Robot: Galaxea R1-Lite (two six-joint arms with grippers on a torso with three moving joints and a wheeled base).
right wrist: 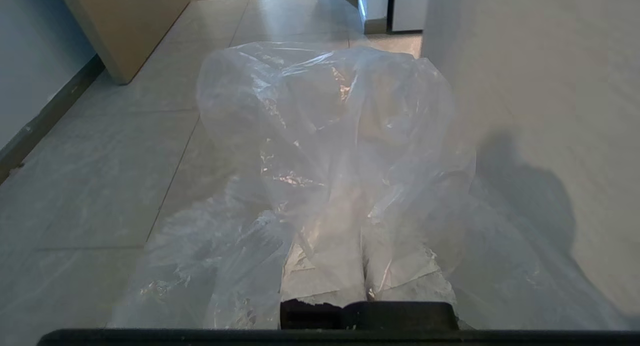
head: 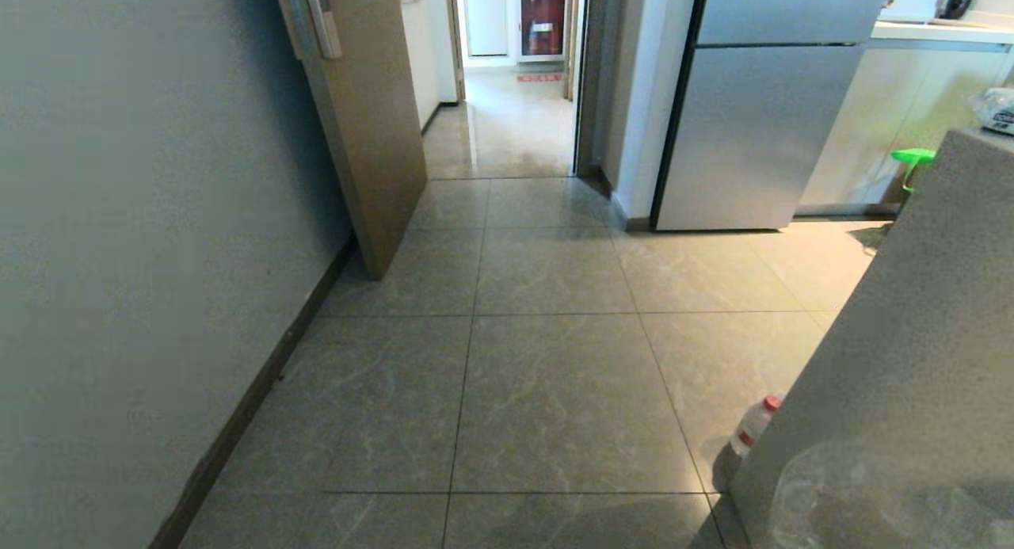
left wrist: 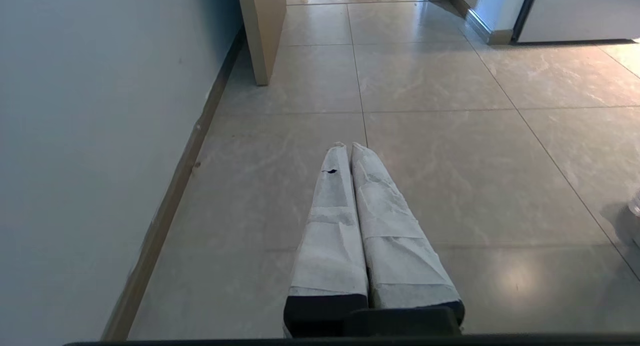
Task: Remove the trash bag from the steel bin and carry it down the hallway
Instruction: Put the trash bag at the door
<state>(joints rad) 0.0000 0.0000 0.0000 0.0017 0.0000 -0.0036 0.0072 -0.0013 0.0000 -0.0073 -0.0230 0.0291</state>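
- The right gripper [right wrist: 362, 206] is pinched together on the trash bag [right wrist: 325, 136]; in the right wrist view the clear crinkly plastic billows over and ahead of its wrapped fingers, covering them almost to the base.
- The left gripper [left wrist: 348, 146] has its two white-wrapped fingers pressed together with nothing between them, pointing out over bare floor.
- The grey wall [head: 142, 240] fills the head view from 8 to 11 o'clock, with a dark baseboard [head: 261, 390] along its foot.
- The tiled floor [head: 547, 390] spreads across the middle and down to 6 o'clock, glossy beige-grey with thin grout lines.
- A speckled counter side [head: 895, 359] rises from 3 to 5 o'clock. The trash bag shows there as a faint clear bulge [head: 871, 493] at 5 o'clock, low against the counter's face.
- A steel-coloured refrigerator [head: 760, 113] stands at 1 o'clock, beyond the counter.
- A tan door [head: 364, 137] stands open at 11 o'clock, edge on, with a metal handle plate [head: 313, 14] near its top.
- The hallway [head: 507, 121] runs away at 12 o'clock between the door and a white wall corner, its tiles shining toward a far doorway.
- A small clear bottle [head: 752, 426] with a red cap stands on the floor at 4 o'clock, just beside the counter's near corner.
- A green plastic item [head: 911, 159] pokes out at 2 o'clock behind the counter edge; what it is cannot be told.
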